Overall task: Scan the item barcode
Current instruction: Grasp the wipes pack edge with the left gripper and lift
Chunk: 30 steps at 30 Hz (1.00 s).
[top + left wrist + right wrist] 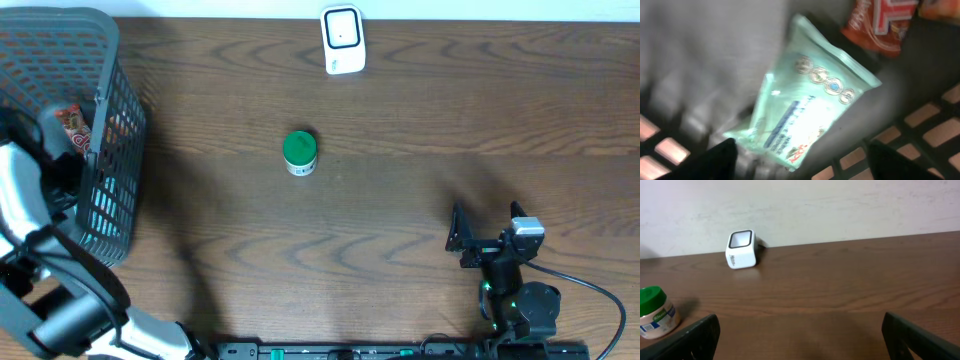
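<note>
Only the left wrist camera clearly shows me the pale green pouch (805, 100), lying in the basket (112, 150) next to a red packet (880, 20). The left gripper (805, 162) is spread wide over it, gripping nothing. The pouch's print is too blurred to read, and overhead the basket wall hides part of that gripper. The green-lidded jar (299, 152) stands mid-table, well apart from the scanner (342, 40) at the far edge. The right gripper (802, 340) gapes wide and empty.

Overhead we look straight down on the table (420, 130); our left wrist view sits close inside the basket (110, 180) — our right, low, faces the far edge, sharing scanner (342, 40) and jar (299, 153).
</note>
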Each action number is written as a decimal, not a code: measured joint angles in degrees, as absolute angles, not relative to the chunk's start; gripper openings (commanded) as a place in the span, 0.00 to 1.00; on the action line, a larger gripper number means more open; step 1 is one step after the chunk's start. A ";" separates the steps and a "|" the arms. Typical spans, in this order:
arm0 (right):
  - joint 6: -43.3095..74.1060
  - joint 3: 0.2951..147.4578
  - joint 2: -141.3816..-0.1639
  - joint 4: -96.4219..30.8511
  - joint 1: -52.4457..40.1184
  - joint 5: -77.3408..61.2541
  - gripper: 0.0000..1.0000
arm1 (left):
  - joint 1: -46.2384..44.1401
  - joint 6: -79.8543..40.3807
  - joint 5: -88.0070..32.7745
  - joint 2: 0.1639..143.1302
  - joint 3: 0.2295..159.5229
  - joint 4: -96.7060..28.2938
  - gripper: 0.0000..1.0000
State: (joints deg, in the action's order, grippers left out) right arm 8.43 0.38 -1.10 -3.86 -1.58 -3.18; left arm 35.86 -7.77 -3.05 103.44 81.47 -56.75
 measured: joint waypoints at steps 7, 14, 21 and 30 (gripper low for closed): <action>8.43 0.38 -1.10 -3.86 -1.58 -3.18 0.99 | 33.43 -4.19 -0.21 105.78 81.41 -56.55 0.98; 8.43 0.38 -1.10 -3.86 -1.58 -3.18 0.99 | 33.15 -2.46 2.48 105.78 81.41 -57.25 0.98; 8.43 0.38 -1.10 -3.86 -1.58 -3.18 0.99 | 33.15 -0.10 3.42 106.30 81.41 -58.35 0.98; 8.43 0.38 -1.10 -3.86 -1.58 -3.18 0.99 | 33.15 1.76 3.99 109.27 81.41 -58.08 0.98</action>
State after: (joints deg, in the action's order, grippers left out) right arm 8.43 0.38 -1.10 -3.86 -1.58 -3.18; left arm 33.15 1.76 3.99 109.27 81.41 -58.08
